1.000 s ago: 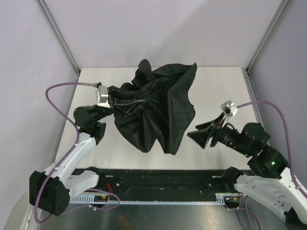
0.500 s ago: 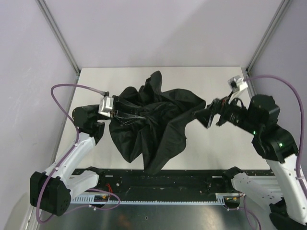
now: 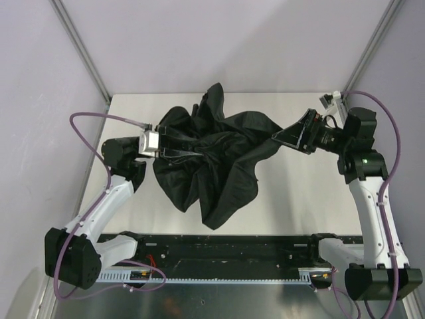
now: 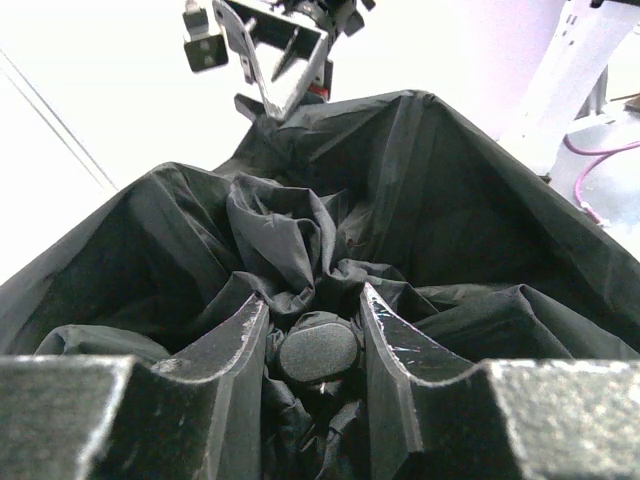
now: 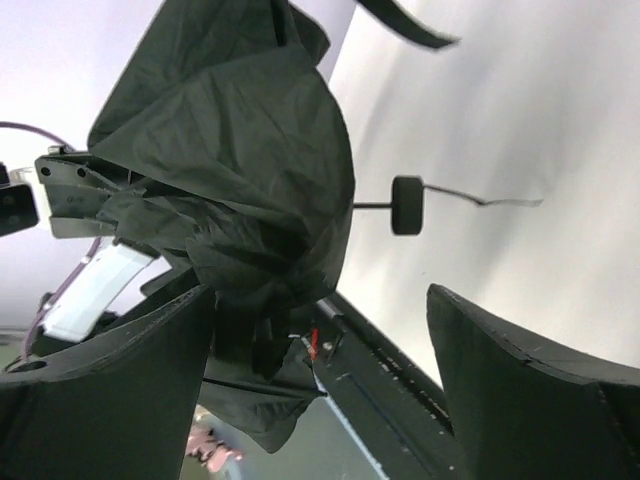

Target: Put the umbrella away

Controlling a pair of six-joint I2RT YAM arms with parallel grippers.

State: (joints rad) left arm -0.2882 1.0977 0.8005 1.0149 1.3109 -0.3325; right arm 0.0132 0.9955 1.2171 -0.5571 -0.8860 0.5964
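Note:
The umbrella [image 3: 219,166] is a crumpled heap of matte black fabric, held up well above the middle of the white table [image 3: 299,193]. My left gripper [image 3: 174,145] reaches into its left side. In the left wrist view the left gripper [image 4: 312,325] is shut on the umbrella's small oval cap [image 4: 318,350], with bunched fabric [image 4: 300,230] all round it. My right gripper [image 3: 284,137] stands wide open at the fabric's right edge. In the right wrist view the right gripper [image 5: 320,300] has a fold of the umbrella [image 5: 260,130] hanging by its left finger [image 5: 120,380]. The thin strap [image 5: 407,205] dangles free.
A black rail [image 3: 219,249] runs along the table's near edge between the arm bases. Pale walls with metal posts [image 3: 83,53] close the table in on the left, back and right. Purple cables [image 3: 86,126] loop off both wrists.
My right arm has swung from the front right up to the back right of the umbrella, and its jaws have widened. The fabric has bunched closer toward the left gripper, which shifted only slightly.

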